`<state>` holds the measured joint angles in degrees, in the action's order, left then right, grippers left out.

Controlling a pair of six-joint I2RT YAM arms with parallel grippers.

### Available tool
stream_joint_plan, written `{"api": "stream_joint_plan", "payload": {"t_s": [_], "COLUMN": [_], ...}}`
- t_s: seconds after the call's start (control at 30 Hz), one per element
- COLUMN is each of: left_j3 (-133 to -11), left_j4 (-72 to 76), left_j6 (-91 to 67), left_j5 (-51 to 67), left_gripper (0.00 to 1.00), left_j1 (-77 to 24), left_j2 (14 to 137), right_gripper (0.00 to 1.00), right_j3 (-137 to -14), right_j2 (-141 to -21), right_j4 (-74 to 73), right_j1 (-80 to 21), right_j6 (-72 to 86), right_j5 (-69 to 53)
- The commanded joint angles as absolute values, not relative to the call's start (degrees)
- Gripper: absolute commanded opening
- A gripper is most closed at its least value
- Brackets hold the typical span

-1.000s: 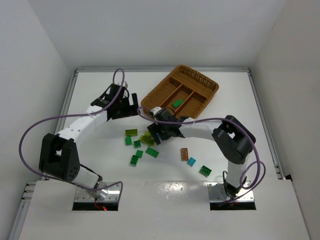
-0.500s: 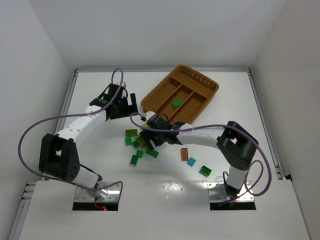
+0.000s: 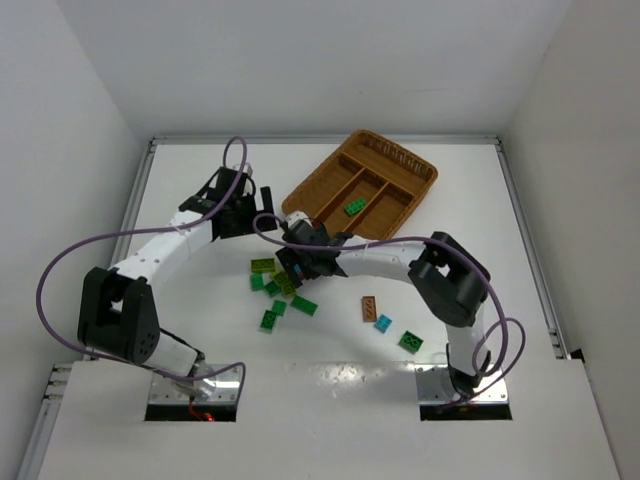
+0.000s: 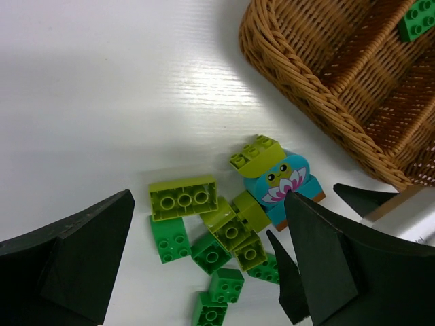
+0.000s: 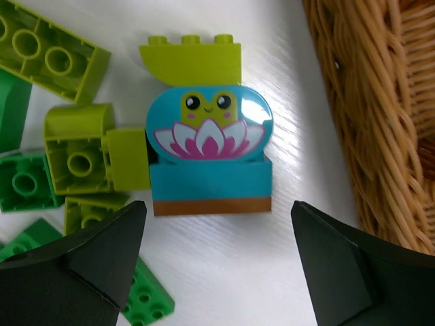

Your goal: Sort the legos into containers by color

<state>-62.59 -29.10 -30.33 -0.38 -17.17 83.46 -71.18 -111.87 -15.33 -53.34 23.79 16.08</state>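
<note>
My right gripper (image 3: pixel 297 264) is open over the pile of legos (image 3: pixel 275 288), just off the near left edge of the wicker tray (image 3: pixel 318 190). In the right wrist view its jaws (image 5: pixel 217 272) stand wide apart just below a cyan block with a frog picture (image 5: pixel 211 159), which has a lime-yellow cap and a brown base strip. Lime and green bricks (image 5: pixel 75 159) lie to its left. My left gripper (image 3: pixel 252 215) is open and empty above the pile; its view shows a lime brick (image 4: pixel 183 199), green bricks (image 4: pixel 173 241) and the cyan block (image 4: pixel 282 180). One green brick (image 3: pixel 354 207) lies in a tray compartment.
A brown-orange brick (image 3: pixel 369 306), a cyan brick (image 3: pixel 383 322) and a green brick (image 3: pixel 410 341) lie apart at the near right. The tray's woven wall (image 5: pixel 353 102) is close on the right of the cyan block. White walls enclose the table.
My right gripper has moved up and left over the pile toward the tray's near edge, still open. The left arm has barely moved.
</note>
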Motion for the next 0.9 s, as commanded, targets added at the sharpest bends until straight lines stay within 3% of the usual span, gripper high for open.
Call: {"api": "stream_joint_plan", "payload": {"t_s": [0.0,0.13,0.3,0.43,0.67,0.73,0.87], "left_j3": [-64.78,-64.78,-64.78,-65.3,-65.83,-65.83,-65.83], "left_j4": [-28.74,-28.74,-28.74,-28.74,-28.74,-28.74,-28.74], "left_j6": [-29.79,-29.79,-29.79,-29.79,-29.79,-29.79,-29.79], "left_j5": [-0.09,-0.09,-0.09,-0.09,0.97,1.49,2.02], "left_gripper": [1.0,1.0,1.0,1.0,1.0,1.0,1.0], "left_j1": [-16.79,-16.79,-16.79,-16.79,-15.73,-15.73,-15.73], "left_j2": [82.27,82.27,82.27,82.27,82.79,82.79,83.41], "right_gripper": [0.88,0.8,0.76,0.64,0.69,0.76,0.76], "right_j3": [-74.36,-74.27,-72.6,-72.6,-69.09,-69.08,-69.79], "right_j2": [-113.99,-114.7,-115.22,-115.22,-114.61,-114.08,-115.22], "right_j4": [-14.6,-12.06,-8.09,-8.25,-9.58,-9.58,-10.8], "right_j1": [-52.83,-51.6,-49.84,-49.83,-49.83,-49.83,-50.45], "right_j6": [22.76,22.15,20.13,20.13,21.88,21.88,21.88], "right_j5": [16.18,14.25,8.89,8.88,12.21,12.83,14.41]}}
